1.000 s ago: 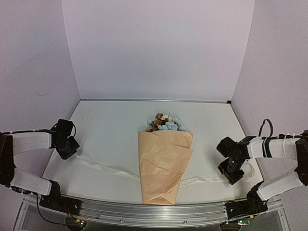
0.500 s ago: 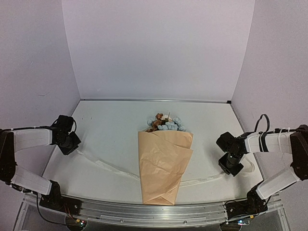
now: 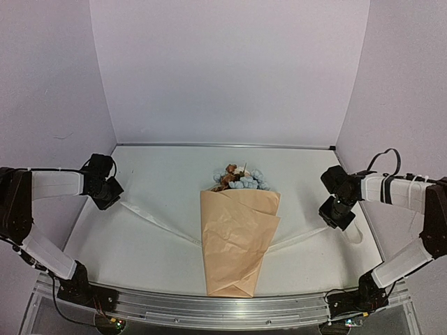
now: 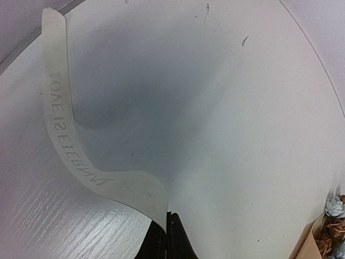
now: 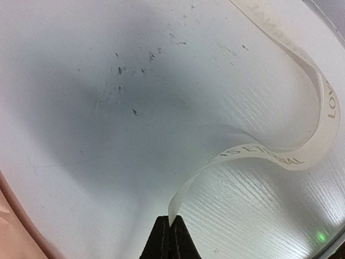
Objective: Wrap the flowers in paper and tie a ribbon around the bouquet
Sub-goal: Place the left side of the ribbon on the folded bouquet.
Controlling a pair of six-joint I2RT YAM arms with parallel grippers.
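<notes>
The bouquet [image 3: 237, 241] lies mid-table, a tan paper cone with its point toward the near edge. The flowers [image 3: 239, 179], blue and brown-orange, stick out of its far, wide end and show at the left wrist view's corner [image 4: 331, 226]. The cream ribbon [image 3: 157, 221] runs under the cone and out to both sides. My left gripper [image 3: 112, 195] is shut on the ribbon's left stretch [image 4: 81, 156], with black jaws pressed together [image 4: 168, 216]. At the right, my right gripper [image 3: 336, 218] is shut on the other stretch of ribbon [image 5: 269, 154], jaws closed [image 5: 170, 220].
White table [image 3: 160, 174] with purple walls on three sides. A metal rail [image 3: 209, 307] runs along the near edge, with both arm bases bolted to it. A loose loop of ribbon [image 3: 355, 234] lies near the right wall.
Both grippers have moved away from the near edge toward the far side, lifting the ribbon ends so the ribbon now angles back from under the cone. The right gripper closed on the ribbon.
</notes>
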